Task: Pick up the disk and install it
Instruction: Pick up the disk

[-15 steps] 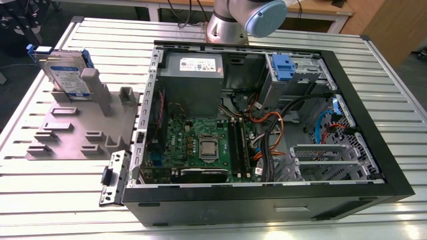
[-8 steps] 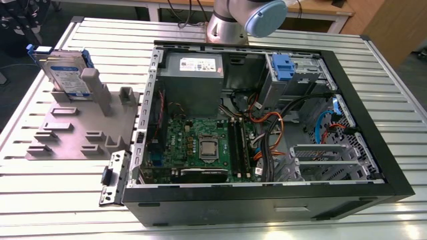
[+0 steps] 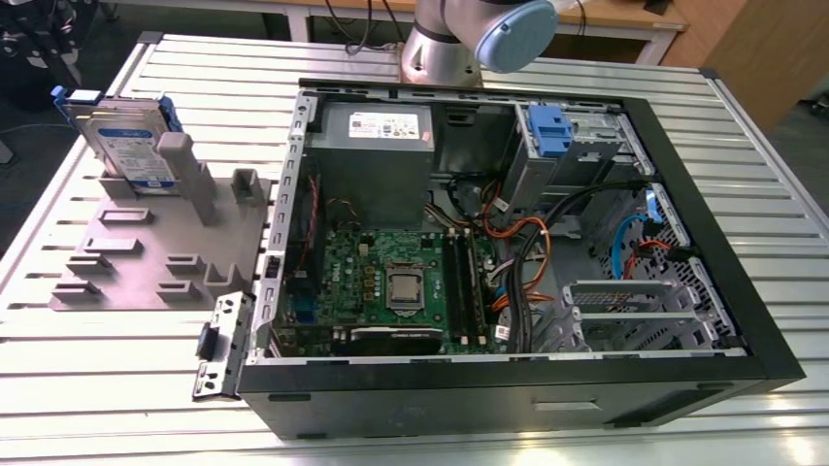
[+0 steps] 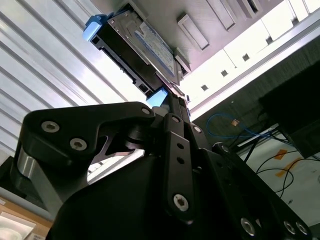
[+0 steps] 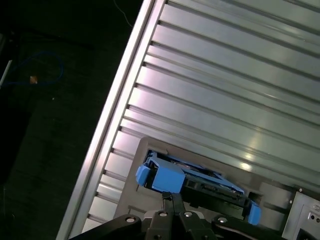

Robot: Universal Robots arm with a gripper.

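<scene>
Beside the computer case, toward the exterior view's left, we are presenting the disk upright in its grey holder, top edge exposed for grasping; our gripper, fingers together and empty, is hovering clear above it.

The arm is a shiny silver tube with a round light-blue cap at its two o'clock in the exterior view. The gripper is black, with flat bars and small round silver screws.
</scene>
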